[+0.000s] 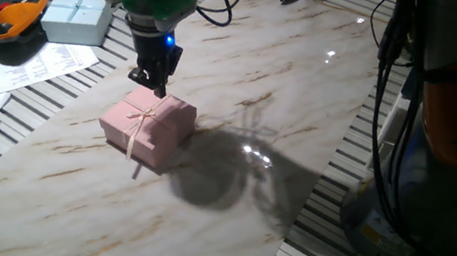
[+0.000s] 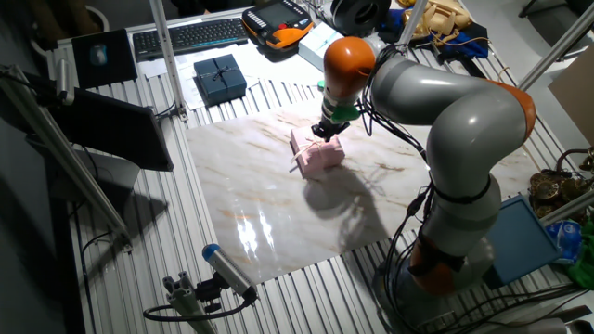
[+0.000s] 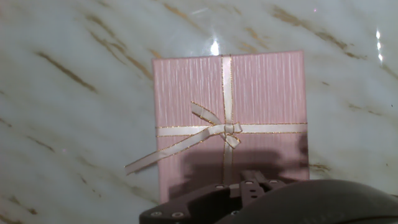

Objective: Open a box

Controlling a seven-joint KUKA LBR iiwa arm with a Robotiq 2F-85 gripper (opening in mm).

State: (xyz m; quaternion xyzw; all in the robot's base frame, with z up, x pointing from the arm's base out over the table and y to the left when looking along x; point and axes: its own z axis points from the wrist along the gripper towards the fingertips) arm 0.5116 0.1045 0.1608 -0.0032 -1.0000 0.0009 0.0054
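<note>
The small pale-pink box [image 1: 149, 127] sits closed on the marble board [image 1: 306, 94], its lid on and tied with a thin cream ribbon bow [image 3: 214, 132]. It also shows in the other fixed view [image 2: 320, 158] and fills the middle of the hand view [image 3: 230, 93]. My gripper [image 1: 158, 88] points down at the far edge of the lid, just above it or touching it. Its fingers look pressed together and hold nothing. In the hand view the gripper [image 3: 252, 182] sits over the box's near edge. It also shows in the other fixed view [image 2: 322, 133].
A pale blue-white ribboned box [image 1: 77, 16] stands beyond the board's left end, with an orange hand controller [image 1: 14, 14] and papers [image 1: 29, 66] next to it. A dark blue ribboned box [image 2: 220, 77] and a keyboard [image 2: 190, 35] lie nearby. The arm's base [image 2: 445, 250] stands by the board.
</note>
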